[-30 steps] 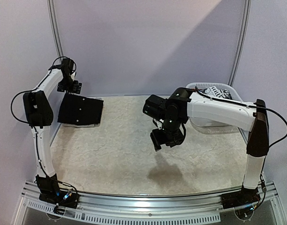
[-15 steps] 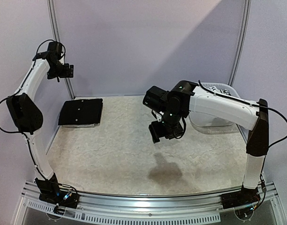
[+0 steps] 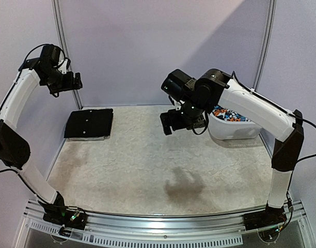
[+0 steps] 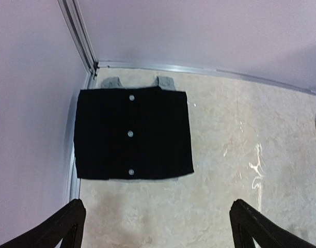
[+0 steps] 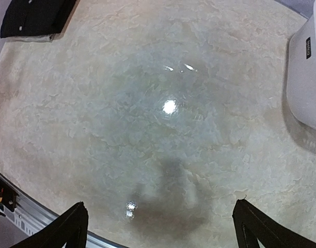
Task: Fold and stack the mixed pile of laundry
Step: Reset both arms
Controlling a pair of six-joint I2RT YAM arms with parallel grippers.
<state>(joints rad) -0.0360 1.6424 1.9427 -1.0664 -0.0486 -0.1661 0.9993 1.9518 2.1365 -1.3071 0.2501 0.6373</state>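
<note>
A white basket (image 3: 234,133) stands at the far right of the table (image 3: 147,165). A printed piece (image 3: 227,113) shows inside it, partly hidden by the right arm. The folded black garment (image 4: 132,133) lies in the far left corner, with grey cloth (image 4: 112,82) peeking from beneath. The left gripper (image 4: 158,217) and right gripper (image 5: 160,212) hang in the air, spread wide and empty. Only their fingertips show in the wrist views.

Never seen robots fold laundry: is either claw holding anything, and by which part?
Nothing is held. The left gripper and right gripper both hang open and empty; the black garment lies folded, apart.
</note>
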